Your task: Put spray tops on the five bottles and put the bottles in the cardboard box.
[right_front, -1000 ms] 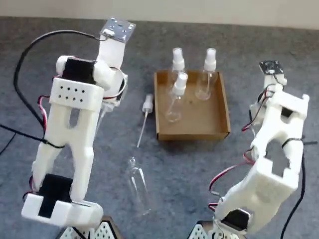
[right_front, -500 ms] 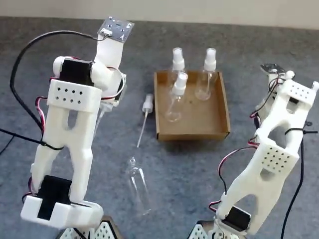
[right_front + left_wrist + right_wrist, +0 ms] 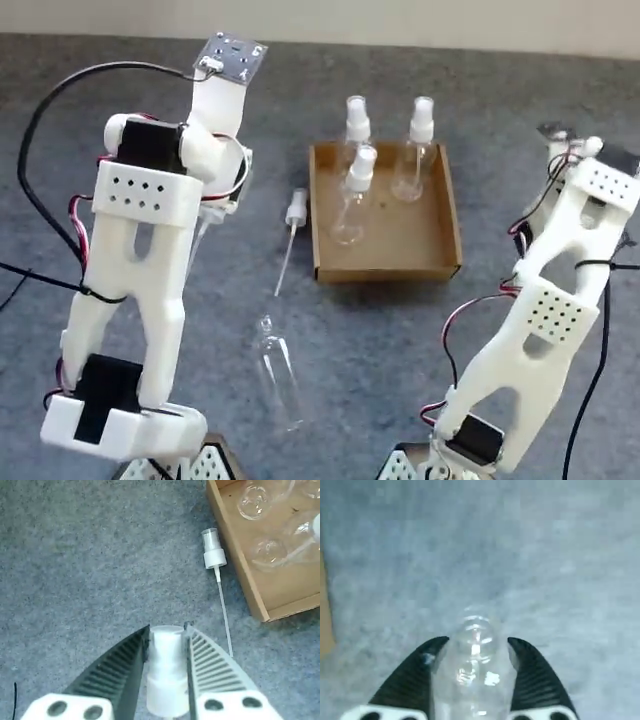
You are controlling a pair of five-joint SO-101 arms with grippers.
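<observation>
Grey carpet (image 3: 75, 555), spray top (image 3: 167, 675) in left hand (image 3: 167, 628)

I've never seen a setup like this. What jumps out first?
The cardboard box mid-table catches the eye first, with three capped bottles standing in it. Then the two white arms flanking it: the left arm's jaws are shut on a spray top, the right arm's are closing over a clear bottle. A loose spray top and an uncapped bottle lie on the grey table left of the box.
</observation>
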